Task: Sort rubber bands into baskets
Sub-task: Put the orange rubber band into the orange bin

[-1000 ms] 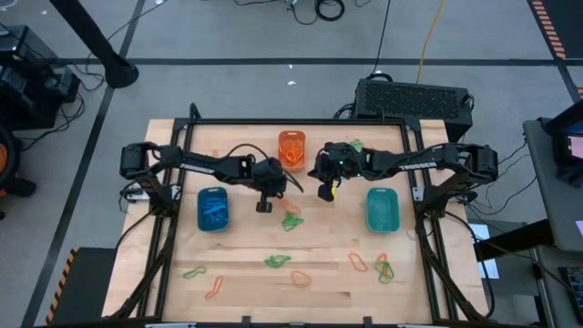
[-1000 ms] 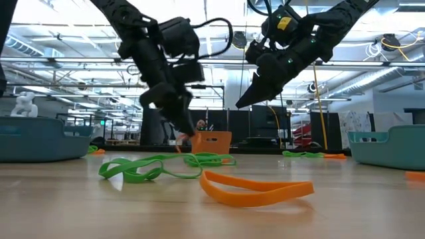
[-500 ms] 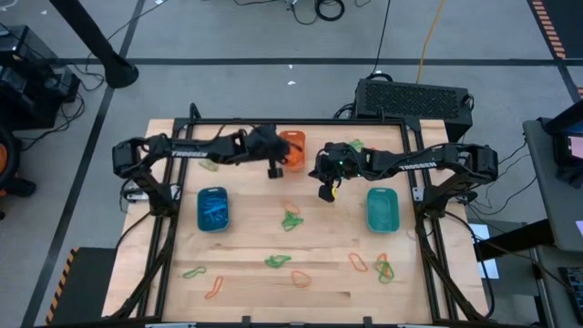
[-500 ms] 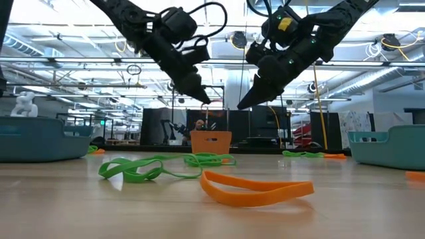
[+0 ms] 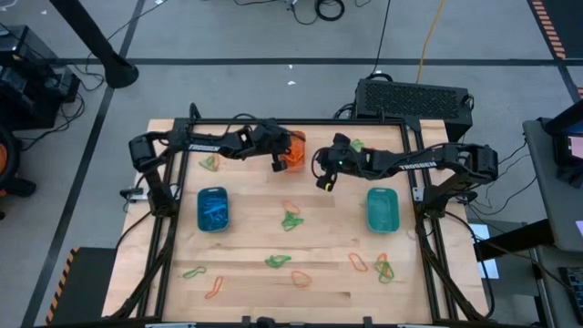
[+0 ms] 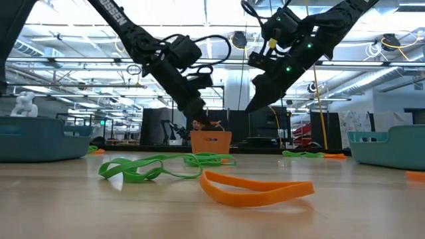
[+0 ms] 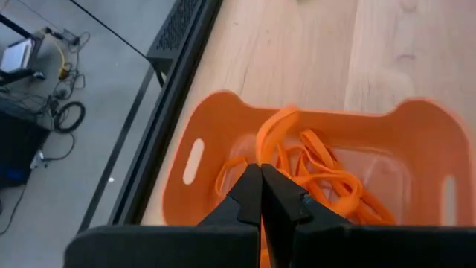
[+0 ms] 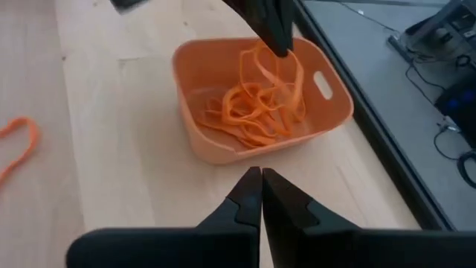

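- Left gripper (image 5: 277, 166) is held over the orange basket (image 5: 293, 144), fingers pinched on an orange band (image 7: 272, 134) that hangs into it.
- Right gripper (image 5: 322, 185) is kept closed and apparently empty at the basket's 4 o'clock.
- Loose bands (image 5: 291, 220) are scattered at 6 o'clock.

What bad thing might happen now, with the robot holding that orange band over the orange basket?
The left gripper is shut on an orange rubber band above the orange basket. The loop dangles near the pile inside, so it might snag or cling to the fingers when released. The right gripper, shut and empty, hangs close by; the arms might bump.
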Action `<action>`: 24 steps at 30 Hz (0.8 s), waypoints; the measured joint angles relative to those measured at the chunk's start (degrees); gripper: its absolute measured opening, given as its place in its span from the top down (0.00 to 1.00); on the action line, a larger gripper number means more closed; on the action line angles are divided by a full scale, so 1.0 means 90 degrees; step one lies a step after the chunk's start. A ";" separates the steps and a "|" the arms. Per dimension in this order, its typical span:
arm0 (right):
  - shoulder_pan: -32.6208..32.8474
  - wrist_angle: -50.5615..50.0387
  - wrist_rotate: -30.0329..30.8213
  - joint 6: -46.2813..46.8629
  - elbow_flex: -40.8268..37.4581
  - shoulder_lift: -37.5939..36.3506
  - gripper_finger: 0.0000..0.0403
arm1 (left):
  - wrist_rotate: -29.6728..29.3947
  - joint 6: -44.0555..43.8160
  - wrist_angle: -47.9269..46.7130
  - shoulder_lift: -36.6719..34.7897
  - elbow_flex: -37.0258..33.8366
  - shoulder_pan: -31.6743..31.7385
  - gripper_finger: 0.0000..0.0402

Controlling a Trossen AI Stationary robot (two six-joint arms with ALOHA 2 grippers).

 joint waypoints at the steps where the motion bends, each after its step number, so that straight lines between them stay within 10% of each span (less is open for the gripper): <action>1: 0.0000 -0.0024 -0.0005 -0.0007 -0.0001 0.0000 0.99 | 0.0002 -0.0001 0.0066 0.0051 0.0000 0.0000 1.00; 24: -0.0015 -0.1160 0.0035 0.0059 0.0002 -0.0486 0.99 | -0.0587 -0.0326 0.0164 0.0039 0.0000 -0.0180 0.68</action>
